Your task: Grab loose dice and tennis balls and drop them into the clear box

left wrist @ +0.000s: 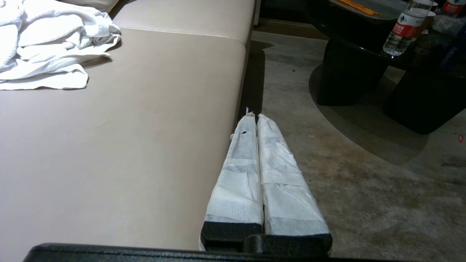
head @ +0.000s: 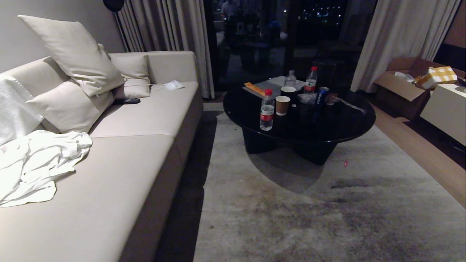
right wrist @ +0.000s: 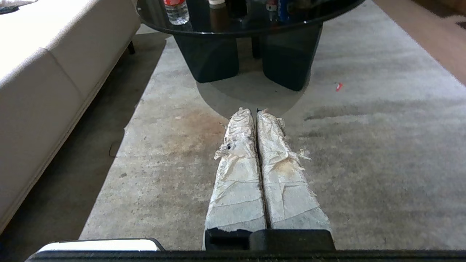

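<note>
both end effectors closed, empty: left end effector [left wrist: 256, 115], right end effector [right wrist: 254, 110]; only head view shows pillows [head: 78, 54].

The head camera is looking forward and down across the sofa [head: 120, 171], rug [head: 327, 218] and round black table [head: 302, 120], while both wrist cameras are looking low along their fingers, sharing that table [left wrist: 364, 72] [right wrist: 251, 29] and rug.

Left gripper [left wrist: 253, 115] fingers white-taped on black bases; right gripper [right wrist: 253, 110] likewise (tape frayed, stained)
</note>
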### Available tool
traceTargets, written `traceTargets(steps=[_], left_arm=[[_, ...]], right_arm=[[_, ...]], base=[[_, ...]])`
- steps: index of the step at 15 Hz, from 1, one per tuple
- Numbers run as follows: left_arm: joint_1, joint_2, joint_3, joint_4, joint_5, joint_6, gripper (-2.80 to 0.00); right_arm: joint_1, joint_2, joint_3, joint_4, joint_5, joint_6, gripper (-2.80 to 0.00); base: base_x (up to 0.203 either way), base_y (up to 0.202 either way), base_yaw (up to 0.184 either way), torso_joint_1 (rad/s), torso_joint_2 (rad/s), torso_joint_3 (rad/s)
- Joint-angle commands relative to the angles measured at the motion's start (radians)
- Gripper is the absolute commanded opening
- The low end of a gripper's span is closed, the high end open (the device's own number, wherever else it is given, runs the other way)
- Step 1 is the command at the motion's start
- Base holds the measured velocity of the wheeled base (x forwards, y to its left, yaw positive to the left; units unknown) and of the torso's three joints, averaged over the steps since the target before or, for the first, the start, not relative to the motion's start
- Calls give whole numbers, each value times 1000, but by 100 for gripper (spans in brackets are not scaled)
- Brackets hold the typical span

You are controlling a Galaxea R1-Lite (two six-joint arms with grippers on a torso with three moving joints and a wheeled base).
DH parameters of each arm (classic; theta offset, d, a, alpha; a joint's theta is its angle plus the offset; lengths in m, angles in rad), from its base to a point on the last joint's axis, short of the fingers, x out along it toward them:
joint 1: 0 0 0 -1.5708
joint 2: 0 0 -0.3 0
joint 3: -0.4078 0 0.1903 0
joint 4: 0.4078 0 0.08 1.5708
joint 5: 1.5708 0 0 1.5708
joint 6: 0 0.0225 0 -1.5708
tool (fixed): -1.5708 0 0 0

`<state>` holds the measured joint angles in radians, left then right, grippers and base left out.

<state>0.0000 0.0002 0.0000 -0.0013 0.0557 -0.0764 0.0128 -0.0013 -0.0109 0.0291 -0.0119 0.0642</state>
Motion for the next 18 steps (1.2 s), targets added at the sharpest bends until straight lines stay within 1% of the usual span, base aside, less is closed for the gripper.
traceTargets(steps=[1,6,18], left_arm=[[0,1,2,0,1,-3,-280],[0,1,2,0,1,-5,-280],[0,1,2,1,1,-1,-280]], right_arm=[[0,1,0,0,0,0,-280],[1,1,0,0,0,0,-280],[0,1,0,0,0,2,-280]], base=[[0,0,0,0,0,0],[-10,0,0,0,0,0],[-180,0,0,2,2,2]])
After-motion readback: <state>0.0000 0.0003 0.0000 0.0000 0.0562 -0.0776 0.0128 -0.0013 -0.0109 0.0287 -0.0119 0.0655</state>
